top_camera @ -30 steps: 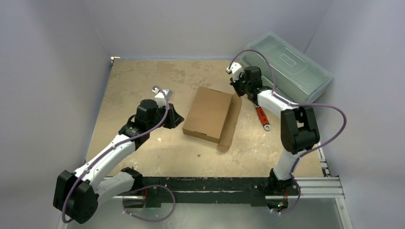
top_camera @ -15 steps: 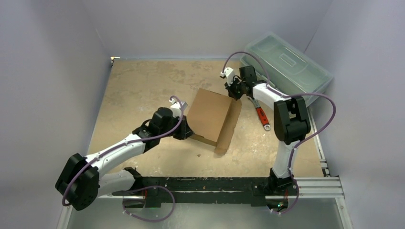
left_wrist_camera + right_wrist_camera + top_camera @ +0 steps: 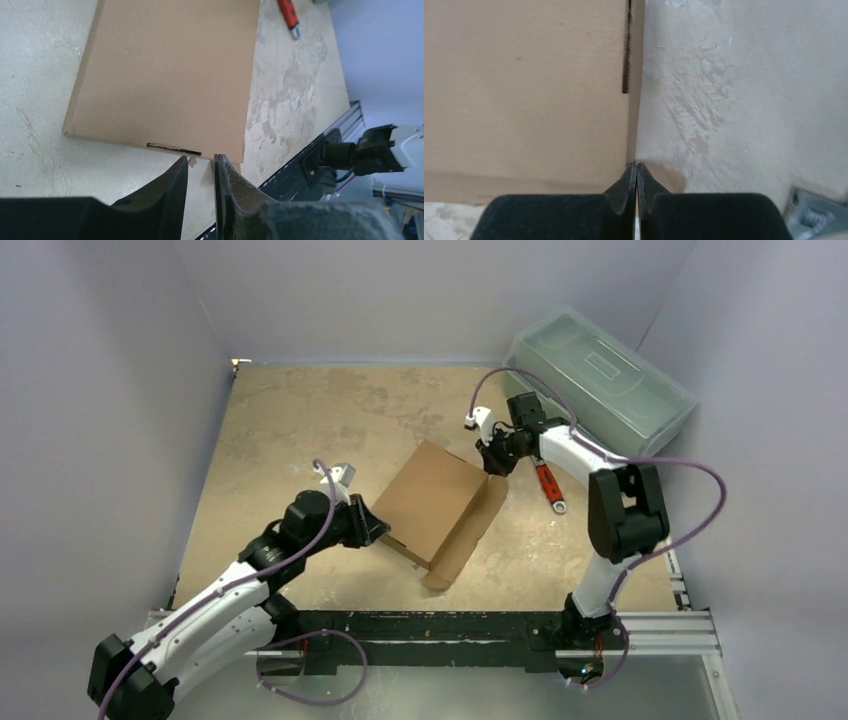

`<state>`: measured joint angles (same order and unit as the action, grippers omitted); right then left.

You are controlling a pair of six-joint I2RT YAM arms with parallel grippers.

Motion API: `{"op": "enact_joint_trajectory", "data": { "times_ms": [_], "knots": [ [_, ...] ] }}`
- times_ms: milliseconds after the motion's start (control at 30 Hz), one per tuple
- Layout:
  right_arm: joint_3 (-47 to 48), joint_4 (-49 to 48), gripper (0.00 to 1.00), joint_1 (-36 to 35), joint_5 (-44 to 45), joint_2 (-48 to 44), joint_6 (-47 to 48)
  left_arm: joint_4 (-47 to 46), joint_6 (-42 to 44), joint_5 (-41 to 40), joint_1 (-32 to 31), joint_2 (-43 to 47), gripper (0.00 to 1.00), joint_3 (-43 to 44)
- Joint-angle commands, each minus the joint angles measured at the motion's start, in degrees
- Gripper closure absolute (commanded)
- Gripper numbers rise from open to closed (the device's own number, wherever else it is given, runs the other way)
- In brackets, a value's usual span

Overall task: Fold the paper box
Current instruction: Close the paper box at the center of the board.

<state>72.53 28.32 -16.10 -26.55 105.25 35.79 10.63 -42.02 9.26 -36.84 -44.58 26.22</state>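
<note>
Lying near the middle of the table (image 3: 300,420), the paper box (image 3: 432,495) is turned at an angle, one long flap spread flat along its right side. The left gripper (image 3: 201,159) sits just beside its near-left edge, slightly open and holding nothing. The right gripper (image 3: 636,165) is closed, tips together at the box's far right corner, near a red wrench (image 3: 548,485)

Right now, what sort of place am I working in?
Most likely a robot test cell in a lab: plain walls close in a worn table, a metal mounting rail runs along its near edge, and a box, toolbox and wrench lie there.
</note>
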Motion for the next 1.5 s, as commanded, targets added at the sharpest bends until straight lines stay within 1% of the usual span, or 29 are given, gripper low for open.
{"op": "enact_joint_trajectory", "data": {
  "times_ms": [0, 67, 100, 133, 167, 233, 267, 300, 333, 367, 400, 467, 533, 633, 700, 733, 800, 867, 900, 967, 1033, 1167, 1333, 1400, 1467],
  "knots": [
    [-4.48, -4.99, 0.96, 1.29, 0.85, -14.37, -0.82, 1.17, -2.67, -4.81, -0.25, 5.43, 0.7, 1.24],
    [-7.87, -5.03, 0.92, 2.21, -0.06, -20.64, 1.43, 0.38, -3.3, -4.0, -0.25, 5.99, 0.59, 1.03],
    [-10.03, -4.93, 0.88, 2.75, -1.08, -24.06, 2.72, -0.41, -3.88, -3.07, -0.18, 6.05, 0.5, 0.5],
    [-12.72, -5.2, 0.81, 3.11, -3.31, -27.37, 4.1, -1.4, -4.66, -1.96, -0.24, 6.06, 0.4, -0.08],
    [-15.35, -5.31, 0.71, 3.5, -6.12, -30.73, 5.88, -2.5, -5.63, -0.76, -0.2, 6.12, 0.33, -0.91],
    [-20.47, -4.82, 0.5, 3.82, -14.02, -36.68, 10.21, -5.0, -8.0, 1.37, -0.16, 6.67, 0.22, -3.22],
    [-22.72, -4.01, 0.36, 3.92, -18.24, -39.32, 13.28, -6.24, -9.5, 2.2, -0.22, 7.14, 0.17, -5.11],
    [-25.01, -3.12, 0.22, 4.16, -22.42, -42.28, 16.42, -7.43, -10.84, 2.7, -0.22, 7.91, 0.16, -6.51],
    [-27.1, -2.11, 0.13, 4.3, -27.27, -44.17, 20.11, -8.08, -12.3, 2.88, -0.24, 8.69, 0.14, -7.72],
    [-28.75, -0.73, 0.05, 4.46, -31.3, -45.54, 23.57, -8.71, -13.67, 3.14, -0.2, 9.46, 0.13, -8.88],
    [-30.01, 0.5, 0.02, 4.49, -34.54, -46.41, 25.89, -9.16, -14.84, 3.33, -0.24, 10.24, 0.13, -9.91],
    [-31.13, 1.73, 0.01, 4.5, -37.57, -46.64, 27.72, -9.46, -17.08, 3.88, -0.16, 11.33, 0.13, -11.25],
    [-30.84, 2.67, 0.01, 4.5, -36.36, -45.76, 28.76, -7.46, -17.91, 3.13, -0.36, 11.44, 0.15, -11.62],
    [-29.98, 3.54, 0.01, 4.5, -32.75, -44.17, 29.11, -8.36, -19.31, 2.47, -0.66, 10.75, 0.37, -13.2],
    [-29.89, 3.11, 0.04, 4.5, -29.86, -43.24, 29.47, -11.58, -20.2, 2.43, -0.99, 9.44, 0.45, -14.56],
    [-30.09, 2.16, 0.1, 4.5, -28.6, -42.69, 28.79, -13.19, -20.42, 2.49, -1.07, 8.03, 0.49, -14.87],
    [-30.81, -0.93, 0.36, 4.5, -25.97, -41.75, 25.52, -16.24, -20.43, 2.88, -1.28, 5.24, 0.59, -15.29],
    [-31.14, -2.27, 0.59, 4.5, -24.34, -40.9, 24.39, -18.29, -19.88, 3.11, -1.41, 2.23, 0.7, -14.93],
    [-31.09, -2.05, 0.67, 4.46, -23.77, -40.38, 24.67, -19.16, -19.53, 3.2, -1.46, 0.71, 0.76, -14.73],
    [-30.7, -0.67, 0.77, 4.44, -23.28, -39.19, 26.79, -20.57, -18.7, 3.27, -1.52, -1.94, 0.82, -14.39],
    [-30.55, 0.2, 0.82, 4.2, -22.74, -37.77, 28.02, -21.35, -17.74, 3.25, -1.61, -4.31, 0.84, -13.99],
    [-30.45, -1.18, 0.87, 1.28, -18.87, -34.94, 27.39, -24.04, -16.59, 3.07, -1.66, -9.25, 0.9, -13.42],
    [-29.49, -5.94, 0.96, -5.06, -11.33, -30.42, 21.73, -27.41, -14.55, 2.7, -1.67, -16.31, 0.91, -11.28],
    [-29.04, -7.59, 1.0, -5.87, -10.5, -29.02, 19.16, -28.51, -13.6, 2.25, -1.66, -19.08, 0.91, -9.79],
    [-29.23, -11.54, 1.0, -6.25, -9.12, -28.63, 14.4, -29.05, -12.42, 1.65, -1.7, -22.17, 0.91, -7.67]
  ]
}}
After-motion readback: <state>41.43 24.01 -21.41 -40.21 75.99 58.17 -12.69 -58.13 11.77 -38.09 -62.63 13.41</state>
